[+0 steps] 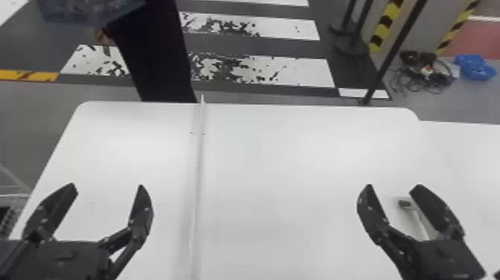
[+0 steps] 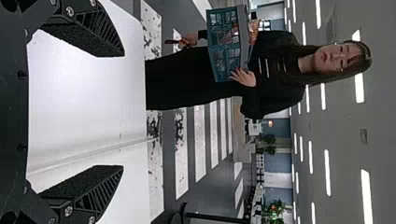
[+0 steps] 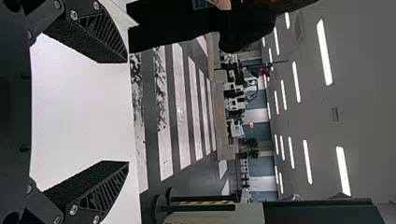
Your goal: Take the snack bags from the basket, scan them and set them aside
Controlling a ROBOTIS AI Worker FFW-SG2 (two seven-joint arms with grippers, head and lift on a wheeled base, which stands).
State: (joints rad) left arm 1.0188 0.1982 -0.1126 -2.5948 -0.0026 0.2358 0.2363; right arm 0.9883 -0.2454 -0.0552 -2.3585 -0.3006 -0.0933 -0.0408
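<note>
My left gripper (image 1: 107,186) stands open over the left part of the white table, with nothing between its fingers. Over the right part, my right gripper (image 1: 392,187) is open and empty too. Both open pairs show up close: left gripper (image 2: 123,110) in the left wrist view, right gripper (image 3: 127,112) in the right. Beyond the far table edge a person holds a blue-green basket (image 1: 85,11); in the left wrist view the basket (image 2: 216,58) has packages inside, too small to tell apart. A dark-headed, light-handled device (image 1: 417,216), possibly the scanner, lies by my right gripper's fingers.
A thin raised strip (image 1: 199,167) runs front to back across the white table (image 1: 279,167), right of my left gripper. Another white surface (image 1: 465,149) adjoins at the right. Black posts, cables and a blue item (image 1: 474,67) are on the floor beyond.
</note>
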